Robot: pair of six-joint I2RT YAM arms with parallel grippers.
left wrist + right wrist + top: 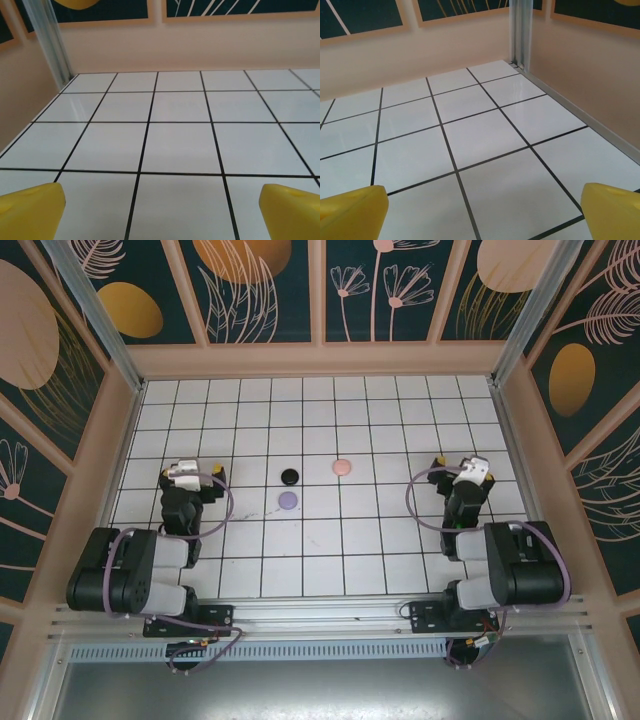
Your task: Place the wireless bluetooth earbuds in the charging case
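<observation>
Table [400, 540]: white tiles, black grid lines, walled on three sides.
Left gripper [160, 216]: released, jaws spread wide, grasping nothing, over bare tile on the left.
Right gripper [482, 217]: released, jaws wide, grasping nothing, near the right wall.
Black round piece [290, 476]: mid-table, between both arms.
Purple round piece [289, 500]: just nearside of black.
Pink round piece [342, 467]: right of black, apart.
Earbud or case: too small to tell.
</observation>
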